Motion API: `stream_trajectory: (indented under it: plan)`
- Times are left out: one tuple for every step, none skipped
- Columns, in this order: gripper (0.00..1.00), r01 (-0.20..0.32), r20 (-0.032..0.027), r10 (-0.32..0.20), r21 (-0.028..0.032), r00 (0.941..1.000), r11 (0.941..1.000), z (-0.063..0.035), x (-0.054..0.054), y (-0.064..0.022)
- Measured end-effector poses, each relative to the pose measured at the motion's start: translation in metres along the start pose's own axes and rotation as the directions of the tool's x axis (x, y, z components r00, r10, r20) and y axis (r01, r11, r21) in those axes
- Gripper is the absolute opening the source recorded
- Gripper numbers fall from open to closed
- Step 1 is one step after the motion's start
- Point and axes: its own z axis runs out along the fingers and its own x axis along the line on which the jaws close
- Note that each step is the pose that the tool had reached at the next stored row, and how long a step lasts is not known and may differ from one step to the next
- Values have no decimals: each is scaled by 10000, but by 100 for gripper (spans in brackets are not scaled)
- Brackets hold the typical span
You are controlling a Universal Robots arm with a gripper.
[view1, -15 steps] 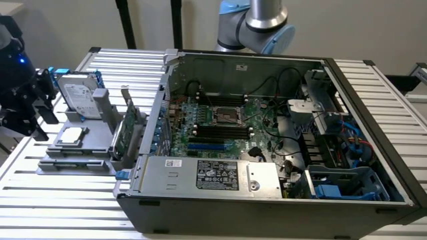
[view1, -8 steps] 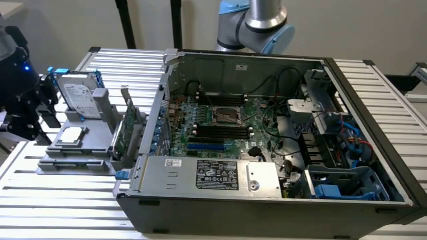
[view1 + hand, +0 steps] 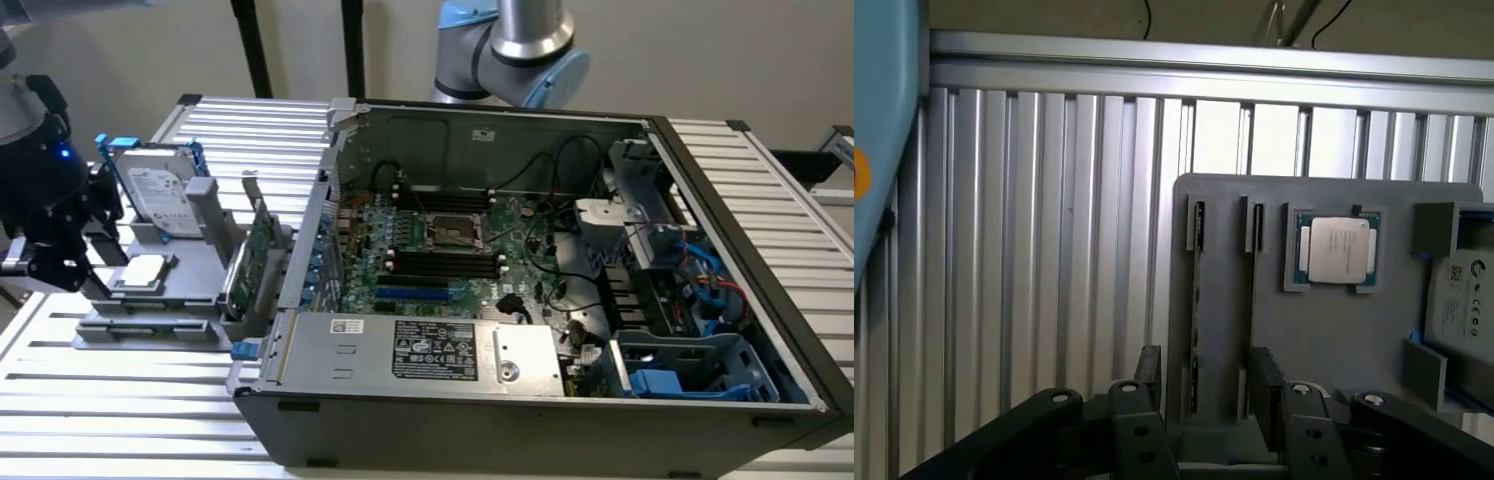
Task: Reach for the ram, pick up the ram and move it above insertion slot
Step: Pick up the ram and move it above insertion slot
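A single robot arm works at a ribbed metal worktop (image 3: 120, 400). An open computer case (image 3: 534, 430) sits on it. At the exterior view's left of the case is a grey fixture (image 3: 1334, 340), which holds spare parts.

In the wrist view, the ram (image 3: 1197, 300) stands on its thin edge in a narrow groove of the fixture and appears as a long dark line. A second groove (image 3: 1252, 290) runs parallel just beside it. Further along the fixture lie a square processor chip (image 3: 1339, 250) and a silver hard drive (image 3: 1464, 310).

The gripper (image 3: 1209, 375) hovers over the near end of the fixture with its jaws apart and nothing between them. The ram's near end lies in the gap between the two fingers (image 3: 1149, 375). Its long axis runs straight away from the jaws, parallel to their inner faces, so its flat sides face the fingers. The jaws appear to be above the ram rather than touching it.

In the exterior view, the gripper (image 3: 54, 262) hangs at the left edge of the fixture. It is well apart from the dark insertion slots (image 3: 447, 262) inside the case.
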Motion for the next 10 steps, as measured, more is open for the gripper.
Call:
stream_trajectory:
  plan:
    - [48,0,-1,0,0,10000,10000,19,0,0]
    - [48,0,0,0,1,10000,10000,37,0,0]
    - [48,1,0,-1,0,10000,10000,54,0,-1]
    - [48,0,-1,0,-1,10000,10000,71,0,-1]
    - [48,0,0,0,0,10000,10000,90,0,-1]
    - [48,0,0,0,0,10000,10000,108,0,-2]
    - [48,0,0,0,0,10000,10000,127,0,-2]
    - [48,-1,0,1,0,10000,10000,144,-1,-3]
    - [48,-2,0,2,0,10000,10000,164,-1,-4]
    - [48,-1,-1,1,-1,10000,10000,181,-1,-7]
